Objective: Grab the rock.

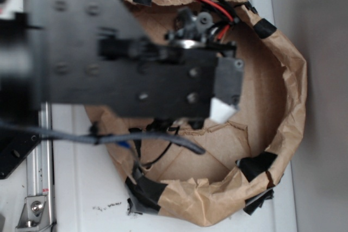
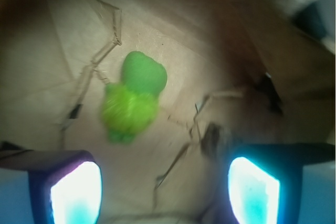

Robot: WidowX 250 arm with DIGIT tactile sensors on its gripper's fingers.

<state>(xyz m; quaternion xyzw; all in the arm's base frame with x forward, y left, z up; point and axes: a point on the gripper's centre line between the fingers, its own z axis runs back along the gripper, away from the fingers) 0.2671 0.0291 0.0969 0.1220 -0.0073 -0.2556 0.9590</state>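
We recorded the gripper (image 2: 165, 192) with jaws apart inside the brown paper bin (image 1: 283, 107); the rock (image 2: 214, 139), blurred, just above one finger; green plush toy (image 2: 134, 95) farther ahead.

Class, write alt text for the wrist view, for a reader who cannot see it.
A fuzzy green plush toy lies on crumpled brown paper, ahead of the open gripper. A small dark, blurred lump, possibly the rock, sits just beyond the right-hand glowing fingertip.
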